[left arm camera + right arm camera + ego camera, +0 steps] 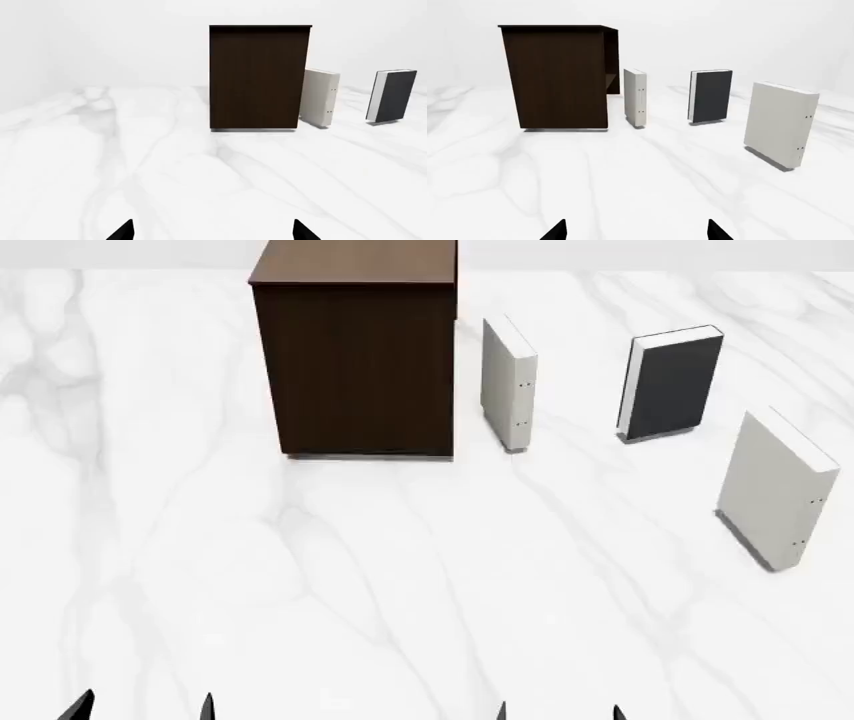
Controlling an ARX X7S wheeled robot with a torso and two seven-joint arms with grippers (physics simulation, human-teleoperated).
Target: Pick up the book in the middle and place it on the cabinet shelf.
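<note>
Dark grey book (675, 384) upright on marble surface (400, 580), between two pale books, right of cabinet (355, 360). Right wrist view alone shows cabinet's open side, inner shelf (612, 82). Left gripper (142, 708), right gripper (558, 712): fingers spread, empty.

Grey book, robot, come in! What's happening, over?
Left gripper and right gripper open, empty. Grey book upright on the table, untouched. Pale books flank it; cabinet beyond.
</note>
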